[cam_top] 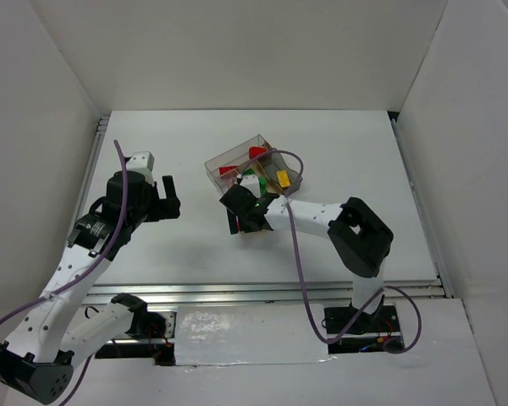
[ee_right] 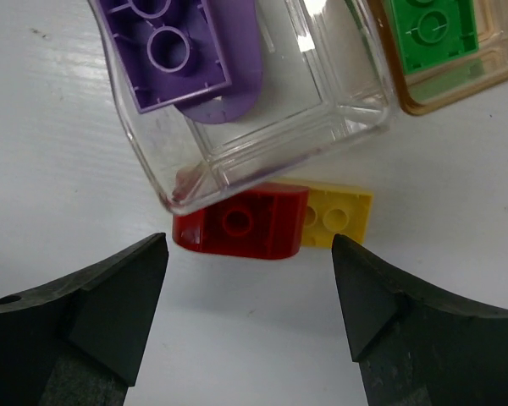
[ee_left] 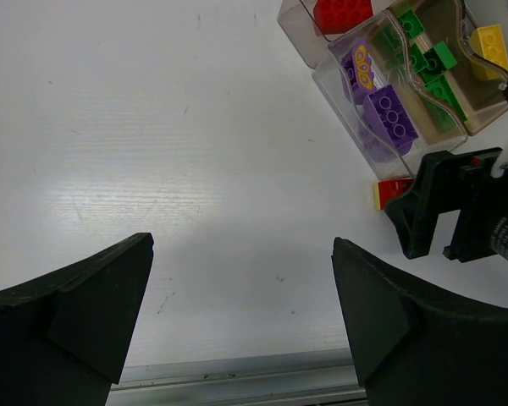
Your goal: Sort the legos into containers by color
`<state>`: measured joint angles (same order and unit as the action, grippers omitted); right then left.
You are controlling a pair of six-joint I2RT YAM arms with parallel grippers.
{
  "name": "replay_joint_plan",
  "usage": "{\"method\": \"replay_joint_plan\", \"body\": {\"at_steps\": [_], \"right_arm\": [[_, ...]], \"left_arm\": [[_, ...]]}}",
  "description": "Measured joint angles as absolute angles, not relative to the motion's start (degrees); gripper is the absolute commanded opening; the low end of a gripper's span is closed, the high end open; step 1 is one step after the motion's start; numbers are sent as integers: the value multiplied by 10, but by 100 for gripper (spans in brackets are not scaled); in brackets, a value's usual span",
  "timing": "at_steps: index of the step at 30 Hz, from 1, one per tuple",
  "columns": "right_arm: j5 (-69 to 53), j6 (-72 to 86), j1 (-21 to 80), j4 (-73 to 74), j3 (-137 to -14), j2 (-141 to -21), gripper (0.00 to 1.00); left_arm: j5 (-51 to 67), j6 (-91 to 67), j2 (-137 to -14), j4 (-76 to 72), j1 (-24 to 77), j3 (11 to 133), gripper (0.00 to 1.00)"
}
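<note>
White table (ee_right: 457,271) under red-and-yellow lego pair (ee_right: 267,222)

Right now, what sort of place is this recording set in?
Probably a lab robot cell, not a home: white panel walls box in a white table, edged by an aluminium rail.

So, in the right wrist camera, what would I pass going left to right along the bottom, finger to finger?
First the black finger at the left edge → red lego → yellow lego → black finger at the right edge.
</note>
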<state>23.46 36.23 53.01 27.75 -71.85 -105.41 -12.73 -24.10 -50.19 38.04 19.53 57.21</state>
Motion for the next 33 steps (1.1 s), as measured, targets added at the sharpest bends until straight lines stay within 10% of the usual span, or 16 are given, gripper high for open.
{"method": "replay_joint_plan", "body": {"at_steps": [11, 21, 33], "right_arm": [[246, 363, 530, 272, -747, -1108, 83], [242, 356, 530, 260, -750, -1111, 36], [139, 323, 548, 226, -633, -975, 19]], "left_arm": [[-121, -241, -506, 380, 195, 571, 100], [-117, -241, -508, 380, 195, 570, 99], [-103, -241, -508, 378, 195, 570, 100]]}}
